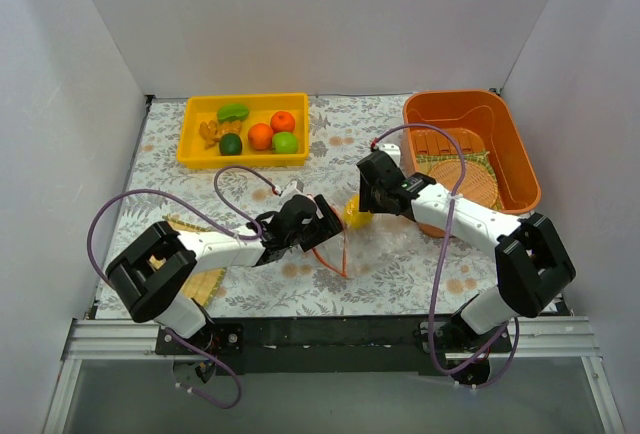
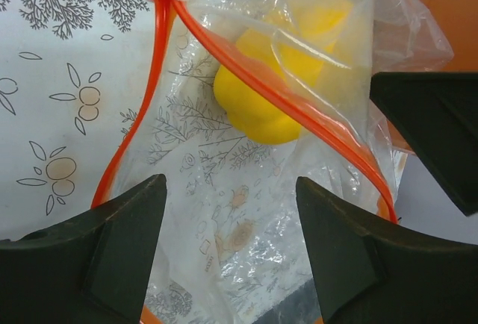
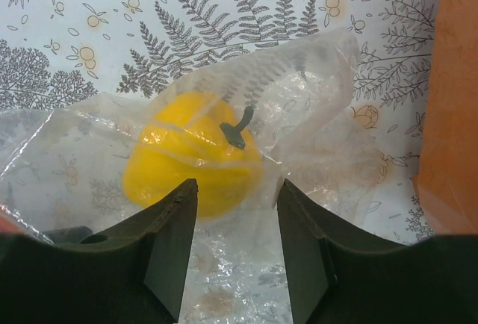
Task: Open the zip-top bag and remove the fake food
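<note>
The clear zip-top bag [image 1: 400, 244] lies on the patterned cloth between my arms, its orange-red zip strip [image 1: 337, 254] gaping open towards the left arm. A yellow plastic pepper [image 1: 355, 216] is still inside it; it also shows in the left wrist view [image 2: 272, 96] and in the right wrist view [image 3: 187, 163]. My left gripper [image 2: 228, 212] is open at the bag's mouth [image 2: 246, 70], with plastic between its fingers. My right gripper [image 3: 235, 212] is open over the bag's closed end [image 3: 314, 137], its fingers just short of the pepper.
A yellow tray [image 1: 197, 154] at the back left holds orange balls, green pieces and a tan lumpy piece. An orange bin [image 1: 515, 144] at the right holds wooden slats and a woven disc. A straw mat [image 1: 200, 279] lies under the left arm.
</note>
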`<state>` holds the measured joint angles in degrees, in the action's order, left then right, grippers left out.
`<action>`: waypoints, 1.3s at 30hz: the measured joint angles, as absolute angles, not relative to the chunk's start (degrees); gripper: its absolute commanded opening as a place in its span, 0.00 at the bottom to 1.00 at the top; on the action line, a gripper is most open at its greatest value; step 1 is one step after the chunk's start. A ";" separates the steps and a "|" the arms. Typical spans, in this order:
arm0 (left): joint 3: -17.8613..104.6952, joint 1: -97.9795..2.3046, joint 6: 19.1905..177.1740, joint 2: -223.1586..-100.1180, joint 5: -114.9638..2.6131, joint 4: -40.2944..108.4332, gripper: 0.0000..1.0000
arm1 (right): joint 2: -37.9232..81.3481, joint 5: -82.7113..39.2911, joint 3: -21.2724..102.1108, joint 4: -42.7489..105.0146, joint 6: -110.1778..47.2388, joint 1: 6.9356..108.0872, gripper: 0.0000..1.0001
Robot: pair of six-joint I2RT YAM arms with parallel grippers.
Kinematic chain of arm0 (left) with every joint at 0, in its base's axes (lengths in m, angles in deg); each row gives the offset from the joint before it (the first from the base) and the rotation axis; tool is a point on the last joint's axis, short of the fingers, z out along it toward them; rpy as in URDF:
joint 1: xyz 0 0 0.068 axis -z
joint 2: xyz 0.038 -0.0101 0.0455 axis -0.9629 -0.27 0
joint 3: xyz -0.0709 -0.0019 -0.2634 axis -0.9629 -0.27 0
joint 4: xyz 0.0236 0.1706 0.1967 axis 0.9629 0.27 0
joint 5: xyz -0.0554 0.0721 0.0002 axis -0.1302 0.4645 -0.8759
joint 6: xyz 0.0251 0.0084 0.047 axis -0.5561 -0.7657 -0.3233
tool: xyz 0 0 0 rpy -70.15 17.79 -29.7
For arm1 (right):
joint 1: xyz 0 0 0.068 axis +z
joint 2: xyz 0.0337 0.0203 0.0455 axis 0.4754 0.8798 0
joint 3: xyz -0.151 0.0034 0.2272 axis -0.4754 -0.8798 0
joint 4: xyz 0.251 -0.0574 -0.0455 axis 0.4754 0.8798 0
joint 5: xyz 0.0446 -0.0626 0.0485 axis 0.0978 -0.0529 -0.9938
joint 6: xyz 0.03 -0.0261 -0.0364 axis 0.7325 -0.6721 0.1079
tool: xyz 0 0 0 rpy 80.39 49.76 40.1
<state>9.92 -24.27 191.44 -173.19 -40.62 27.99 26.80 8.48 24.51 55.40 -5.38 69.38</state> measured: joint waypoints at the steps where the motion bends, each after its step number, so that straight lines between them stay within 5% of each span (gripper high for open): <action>1: 10.05 -24.27 190.94 -173.30 -40.71 27.97 0.72 | 27.15 8.08 24.20 54.66 -5.42 69.18 0.55; 24: 13.42 -24.27 183.05 -176.25 -40.41 28.27 0.72 | 29.25 6.47 24.18 49.17 -2.56 67.06 0.79; 35: 12.48 -24.27 182.17 -176.69 -40.41 27.00 0.72 | 36.86 8.17 28.90 48.43 3.30 65.49 0.75; 39: 12.48 -24.27 181.47 -176.82 -40.41 27.00 0.72 | 38.12 7.95 30.21 47.47 3.69 64.31 0.57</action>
